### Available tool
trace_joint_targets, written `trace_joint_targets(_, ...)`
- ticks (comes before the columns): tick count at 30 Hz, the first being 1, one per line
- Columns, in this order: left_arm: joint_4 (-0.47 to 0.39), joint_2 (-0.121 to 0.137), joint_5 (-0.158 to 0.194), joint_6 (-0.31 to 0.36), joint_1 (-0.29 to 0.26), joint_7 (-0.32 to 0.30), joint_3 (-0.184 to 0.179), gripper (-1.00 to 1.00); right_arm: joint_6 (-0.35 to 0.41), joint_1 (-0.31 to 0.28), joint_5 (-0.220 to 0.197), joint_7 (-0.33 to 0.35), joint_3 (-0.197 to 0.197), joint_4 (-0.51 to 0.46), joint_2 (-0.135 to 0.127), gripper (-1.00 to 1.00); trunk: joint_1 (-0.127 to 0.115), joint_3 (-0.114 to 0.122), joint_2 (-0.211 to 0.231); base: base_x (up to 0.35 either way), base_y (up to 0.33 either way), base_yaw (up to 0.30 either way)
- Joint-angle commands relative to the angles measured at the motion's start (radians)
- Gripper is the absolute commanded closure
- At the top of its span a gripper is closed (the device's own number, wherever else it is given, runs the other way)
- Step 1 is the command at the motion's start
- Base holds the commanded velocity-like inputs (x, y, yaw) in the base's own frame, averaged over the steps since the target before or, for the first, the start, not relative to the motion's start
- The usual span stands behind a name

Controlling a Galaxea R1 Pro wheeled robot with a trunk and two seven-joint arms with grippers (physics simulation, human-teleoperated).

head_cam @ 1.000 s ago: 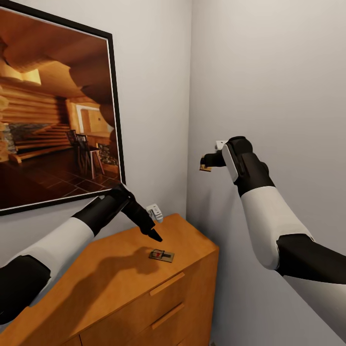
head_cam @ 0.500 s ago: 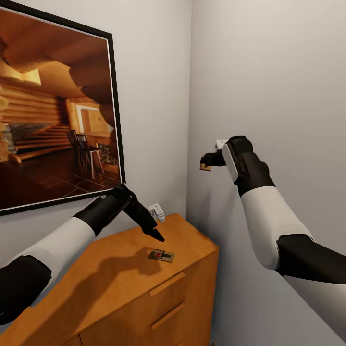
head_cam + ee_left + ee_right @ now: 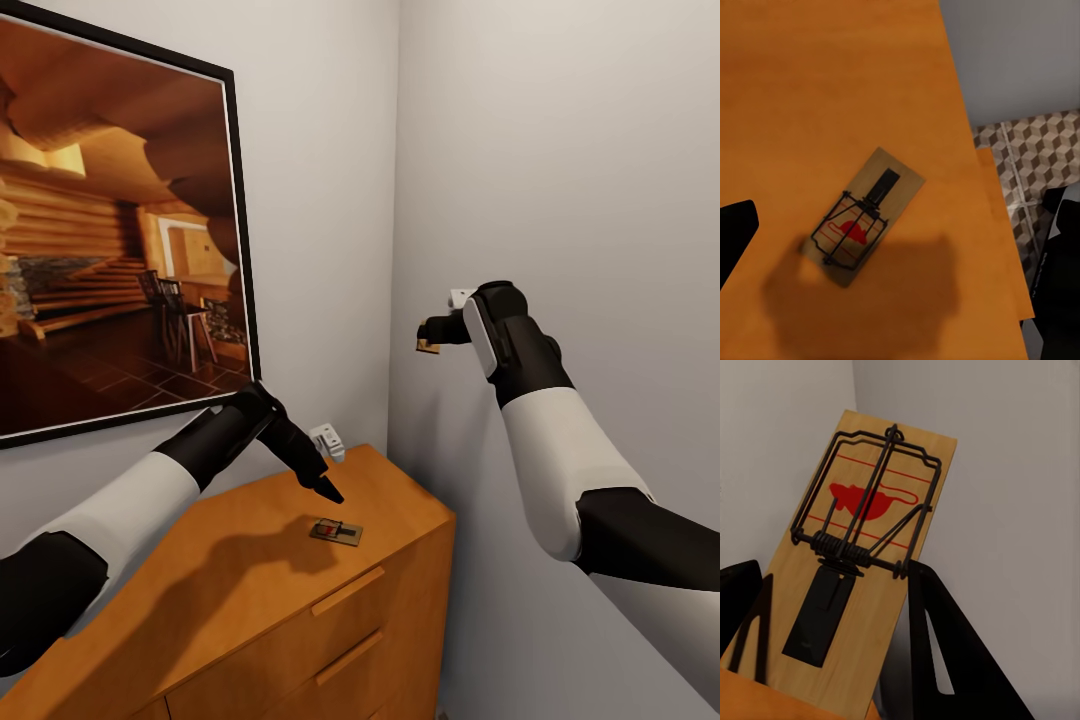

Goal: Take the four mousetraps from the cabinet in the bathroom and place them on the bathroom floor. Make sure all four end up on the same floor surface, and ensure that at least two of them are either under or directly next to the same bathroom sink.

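One mousetrap (image 3: 336, 531) (image 3: 862, 217) lies flat on top of the orange-brown cabinet (image 3: 230, 570), near its front right corner. My left gripper (image 3: 325, 487) (image 3: 896, 247) hovers just above it, open, with one finger on each side of the board and not touching it. My right gripper (image 3: 432, 340) (image 3: 831, 577) is raised in the air near the room's corner, shut on a second mousetrap (image 3: 428, 347) (image 3: 862, 532), whose wire and red spot face the right wrist camera.
A large framed picture (image 3: 110, 230) hangs on the wall behind the cabinet. A small white fitting (image 3: 325, 440) sits on my left arm's wrist. The grey side wall (image 3: 560, 180) stands close to the right arm. The cube-patterned bathroom floor (image 3: 1035, 161) shows beyond the cabinet's edge.
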Motion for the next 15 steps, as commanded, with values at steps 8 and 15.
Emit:
trace_joint_targets(8, -0.002, 0.000, -0.005, 0.011, -0.001, -0.007, 0.000, -1.00, 0.004, -0.001, 0.001, -0.004, 0.001, -0.002, 0.001, 1.00, 0.000, -0.001, -0.001, 0.000, 0.000, 0.000)
trace_joint_targets(15, -0.002, 0.002, -0.004, 0.011, -0.001, -0.007, 0.000, -1.00, 0.004, -0.001, 0.001, -0.004, 0.001, -0.004, 0.002, 1.00, 0.000, -0.001, -0.001, 0.000, 0.000, 0.000)
